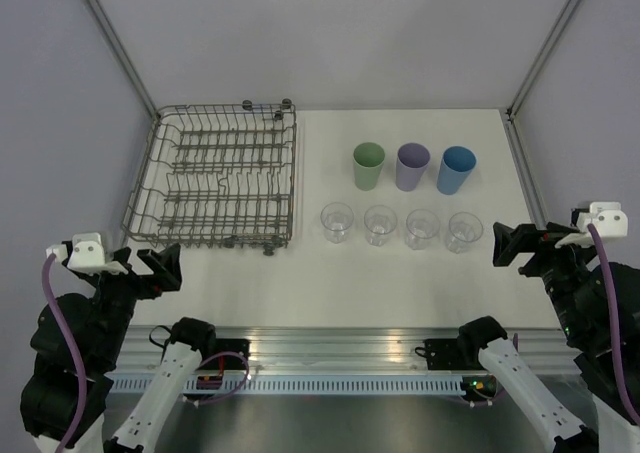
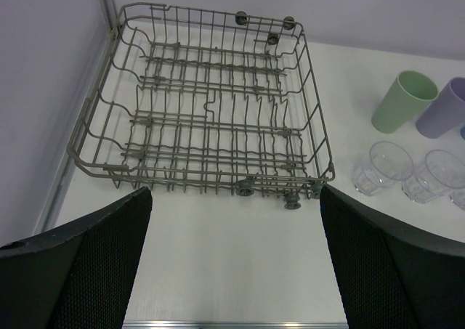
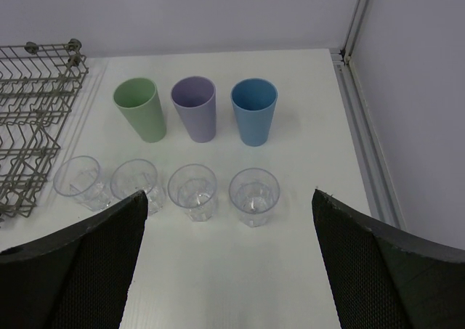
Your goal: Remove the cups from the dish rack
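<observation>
The grey wire dish rack (image 1: 293,178) stands at the back left with no cups in it; it also shows in the left wrist view (image 2: 317,118). To its right stand a pale green cup (image 1: 368,165), a lavender cup (image 1: 412,166) and a blue cup (image 1: 456,169) in a row. In front of them is a row of several clear cups (image 1: 381,225), all upright on the table. My left gripper (image 1: 160,268) is open and empty near the rack's front left corner. My right gripper (image 1: 510,245) is open and empty, right of the clear row.
Metal frame posts (image 1: 525,88) and grey walls close in the table at the back and sides. An aluminium rail (image 1: 330,348) runs along the near edge between the arm bases. Bare white tabletop (image 1: 330,288) lies in front of the cups and the rack.
</observation>
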Tool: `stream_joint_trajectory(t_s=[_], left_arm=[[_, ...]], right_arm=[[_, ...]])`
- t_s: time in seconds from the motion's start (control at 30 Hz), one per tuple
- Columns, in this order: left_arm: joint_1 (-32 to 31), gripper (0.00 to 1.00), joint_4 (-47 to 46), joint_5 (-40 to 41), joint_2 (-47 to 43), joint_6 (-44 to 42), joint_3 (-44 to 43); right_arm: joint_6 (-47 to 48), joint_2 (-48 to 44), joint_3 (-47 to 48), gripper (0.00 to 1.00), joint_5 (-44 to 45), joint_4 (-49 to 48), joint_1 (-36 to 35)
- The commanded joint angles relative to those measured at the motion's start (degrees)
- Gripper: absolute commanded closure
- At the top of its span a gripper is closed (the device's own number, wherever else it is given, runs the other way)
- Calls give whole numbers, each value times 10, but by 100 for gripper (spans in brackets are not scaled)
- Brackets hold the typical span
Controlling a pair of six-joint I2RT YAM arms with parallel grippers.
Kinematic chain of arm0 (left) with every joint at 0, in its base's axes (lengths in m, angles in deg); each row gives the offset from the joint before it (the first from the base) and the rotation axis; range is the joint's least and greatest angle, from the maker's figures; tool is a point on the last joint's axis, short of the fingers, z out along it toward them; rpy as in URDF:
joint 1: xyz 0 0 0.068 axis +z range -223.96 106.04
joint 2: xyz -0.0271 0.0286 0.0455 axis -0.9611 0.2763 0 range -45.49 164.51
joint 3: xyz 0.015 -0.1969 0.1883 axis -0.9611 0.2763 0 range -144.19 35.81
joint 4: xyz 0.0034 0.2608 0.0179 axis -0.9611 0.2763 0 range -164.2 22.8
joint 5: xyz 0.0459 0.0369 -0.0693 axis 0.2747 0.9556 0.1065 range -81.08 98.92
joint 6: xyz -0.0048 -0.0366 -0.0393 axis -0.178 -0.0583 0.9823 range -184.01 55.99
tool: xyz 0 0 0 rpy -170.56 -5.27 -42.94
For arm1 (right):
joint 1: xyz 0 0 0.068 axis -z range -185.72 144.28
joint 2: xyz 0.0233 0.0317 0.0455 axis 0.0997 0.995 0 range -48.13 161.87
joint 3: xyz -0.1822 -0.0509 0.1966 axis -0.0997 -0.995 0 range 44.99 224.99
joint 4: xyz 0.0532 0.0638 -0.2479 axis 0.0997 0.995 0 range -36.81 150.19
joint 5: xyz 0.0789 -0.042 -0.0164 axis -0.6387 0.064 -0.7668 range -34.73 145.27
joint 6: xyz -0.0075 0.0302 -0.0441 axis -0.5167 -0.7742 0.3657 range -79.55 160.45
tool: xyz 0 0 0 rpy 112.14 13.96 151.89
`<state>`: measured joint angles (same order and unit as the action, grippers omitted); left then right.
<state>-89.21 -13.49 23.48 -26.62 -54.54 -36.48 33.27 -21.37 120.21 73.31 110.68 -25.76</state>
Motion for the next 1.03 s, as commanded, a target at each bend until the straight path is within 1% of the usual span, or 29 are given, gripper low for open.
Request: stream_joint_trajectory(t_s=[0.0, 0.13, 0.53, 0.87, 1.0], left_arm=[[0, 0, 12, -29, -9, -19, 19], [-1, 0, 13, -43, -16, -10, 31], [0, 0, 5, -34, -28, -11, 46], [0, 0, -12, -39, -36, -15, 55], [-1, 0, -16, -37, -33, -16, 54]], right_arm=[[16, -22, 0, 2, 34, 10, -7], [17, -36, -12, 2, 16, 11, -6], [17, -46, -31, 2, 27, 4, -7], [15, -47, -56, 2, 19, -3, -6], [15, -44, -52, 2, 20, 0, -7]])
